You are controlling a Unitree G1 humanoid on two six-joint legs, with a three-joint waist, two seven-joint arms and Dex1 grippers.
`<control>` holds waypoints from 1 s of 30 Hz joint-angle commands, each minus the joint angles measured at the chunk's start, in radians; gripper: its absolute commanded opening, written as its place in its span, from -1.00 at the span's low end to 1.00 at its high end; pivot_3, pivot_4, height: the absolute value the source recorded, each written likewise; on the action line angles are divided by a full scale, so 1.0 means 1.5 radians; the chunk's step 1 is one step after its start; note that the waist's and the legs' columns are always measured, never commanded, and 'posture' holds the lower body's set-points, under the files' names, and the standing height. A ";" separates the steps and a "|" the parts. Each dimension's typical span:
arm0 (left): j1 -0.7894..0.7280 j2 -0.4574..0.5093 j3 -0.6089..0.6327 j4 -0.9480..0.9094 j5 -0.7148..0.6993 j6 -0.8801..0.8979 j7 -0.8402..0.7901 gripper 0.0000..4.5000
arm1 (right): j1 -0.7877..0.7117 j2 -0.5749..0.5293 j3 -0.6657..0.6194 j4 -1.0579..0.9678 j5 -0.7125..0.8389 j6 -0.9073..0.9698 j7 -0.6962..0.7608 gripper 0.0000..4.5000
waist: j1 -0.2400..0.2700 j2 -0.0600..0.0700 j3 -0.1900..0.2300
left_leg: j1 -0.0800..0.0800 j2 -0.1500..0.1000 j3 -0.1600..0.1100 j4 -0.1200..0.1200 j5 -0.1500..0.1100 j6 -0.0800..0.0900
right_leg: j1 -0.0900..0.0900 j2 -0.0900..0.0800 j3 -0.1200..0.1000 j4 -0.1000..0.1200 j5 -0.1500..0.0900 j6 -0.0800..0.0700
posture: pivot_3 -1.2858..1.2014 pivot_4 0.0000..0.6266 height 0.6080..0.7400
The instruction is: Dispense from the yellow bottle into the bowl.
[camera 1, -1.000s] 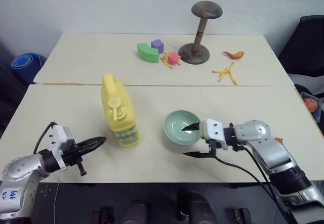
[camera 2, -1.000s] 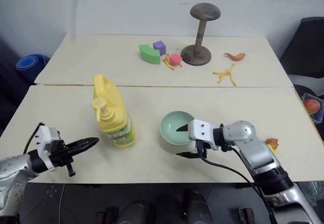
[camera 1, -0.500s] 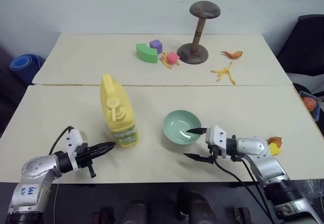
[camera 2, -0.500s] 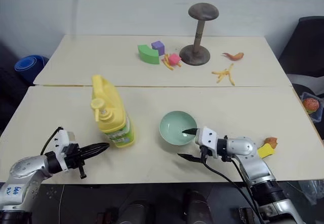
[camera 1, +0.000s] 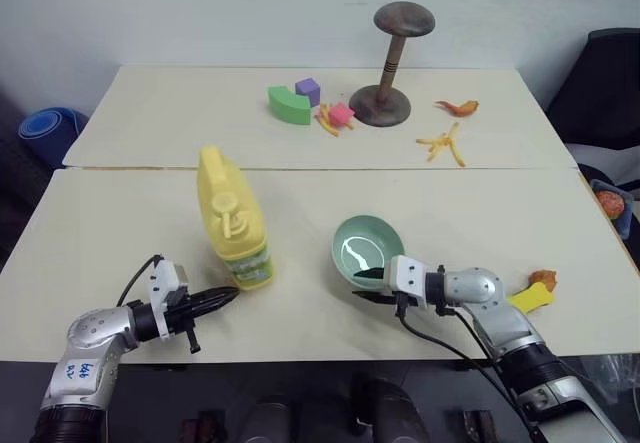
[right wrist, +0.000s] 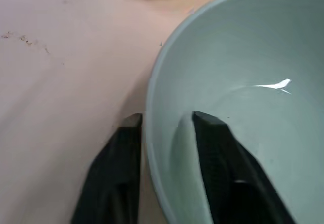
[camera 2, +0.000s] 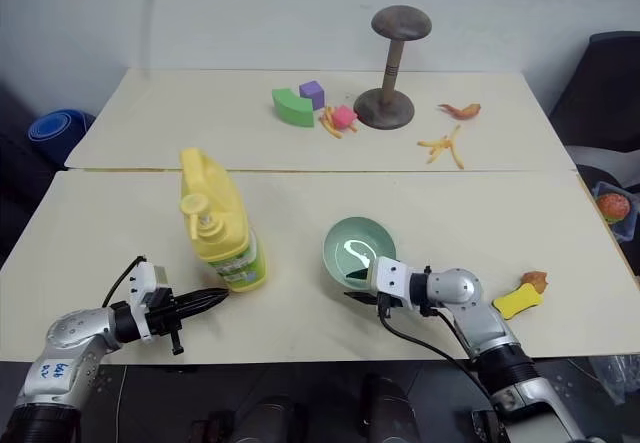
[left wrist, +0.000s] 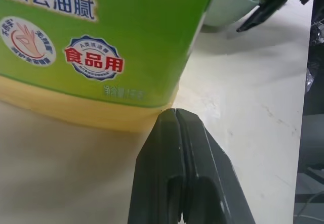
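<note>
Right claw pinches the smooth pale mint-green bowl's rim.
Left claw, closed and empty, sits just beside the upright yellow plastic pump bottle; nothing dispensed.

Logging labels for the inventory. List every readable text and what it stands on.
"新去油腻": blue print on the green label of the yellow bottle.
"食品用": red print in the blue seal on that label.
Round badge beside the seal and the small line under it: too small to read.
</note>
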 commanded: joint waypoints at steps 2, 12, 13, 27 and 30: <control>0.016 -0.003 0.033 -0.020 -0.025 0.001 0.008 -1.00 | -0.006 -0.001 -0.006 -0.029 0.003 -0.004 -0.007 -0.99 | -0.002 -0.001 -0.001 | 0.001 0.000 0.000 0.000 0.000 0.000 | 0.000 0.000 0.000 0.000 0.000 0.000 | 0.03 -0.52 1.00; 0.014 0.009 0.074 -0.012 -0.019 -0.031 0.021 -1.00 | -0.023 -0.082 -0.003 -0.158 -0.003 0.080 0.048 -0.99 | 0.002 0.000 0.000 | 0.000 0.001 0.000 0.000 0.000 0.000 | 0.000 0.000 0.000 0.000 0.000 -0.001 | 0.03 -0.52 1.00; 0.007 0.006 0.071 -0.007 -0.018 -0.033 0.023 -1.00 | -0.024 -0.094 -0.004 -0.175 -0.003 0.098 0.055 -0.99 | 0.002 0.000 0.000 | 0.000 0.001 0.000 0.000 0.000 0.000 | 0.000 0.000 0.000 0.000 0.000 -0.001 | 0.03 -0.52 1.00; -0.051 -0.060 -0.032 -0.032 0.006 -0.013 0.041 -1.00 | -0.015 -0.198 -0.007 -0.317 0.011 0.263 0.118 -0.99 | 0.007 0.000 0.000 | 0.000 0.001 0.000 0.000 0.000 0.000 | 0.000 0.000 0.000 0.000 0.000 -0.001 | 0.03 -0.52 1.00; -0.065 -0.076 -0.039 -0.029 0.007 -0.012 0.053 -1.00 | -0.018 -0.206 -0.010 -0.337 0.015 0.278 0.126 -0.99 | 0.012 0.000 0.000 | 0.000 0.000 0.000 0.000 0.000 0.000 | 0.000 0.001 0.000 0.000 0.000 0.000 | 0.03 -0.52 1.00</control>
